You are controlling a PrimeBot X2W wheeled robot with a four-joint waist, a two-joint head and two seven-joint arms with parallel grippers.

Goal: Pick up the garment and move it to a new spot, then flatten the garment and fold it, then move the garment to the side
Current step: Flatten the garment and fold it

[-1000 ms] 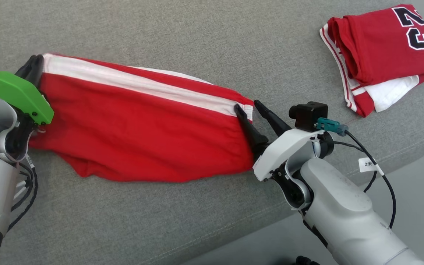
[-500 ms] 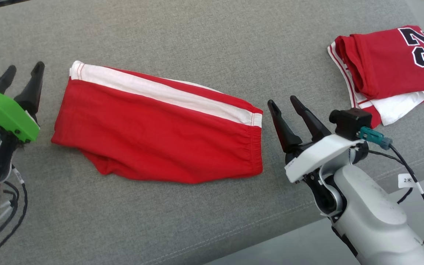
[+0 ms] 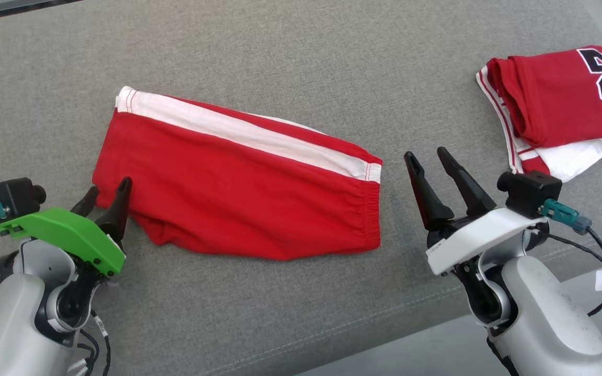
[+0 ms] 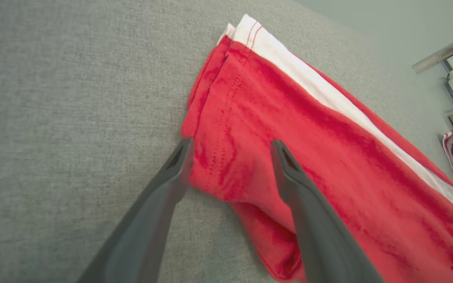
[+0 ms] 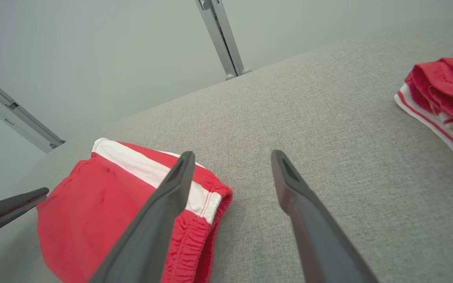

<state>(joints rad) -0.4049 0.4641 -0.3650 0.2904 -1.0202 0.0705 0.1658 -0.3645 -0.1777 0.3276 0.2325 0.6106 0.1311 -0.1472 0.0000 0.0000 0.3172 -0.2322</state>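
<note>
Counter [image 3: 301,62]: covered in grey woven fabric, flat, with a stitched seam [image 3: 332,326] running near its front edge.
Floor [image 3: 411,350]: pale grey, past the counter's front edge at the lower right of the head view.
Room: a plain pale wall [image 5: 92,59] behind the counter, with two slanting metal rails [image 5: 220,39] against it in the right wrist view.
Red shorts [image 3: 238,193]: lying flat near the middle of the counter, the white side stripe along the far edge and the gathered waistband towards the robot's right.
Left gripper [image 3: 108,187]: jaws spread wide and grasping nothing, at the shorts' near left corner. One finger is over the red cloth and the other over bare counter; whether they touch cannot be told.
Right gripper [image 3: 426,152]: jaws spread wide and empty, over bare counter just beside the waistband and apart from it.
Folded jersey pile [image 3: 557,99]: a red jersey numbered 23 on top of red-and-white cloth, at the far right of the counter, well apart from the shorts.
</note>
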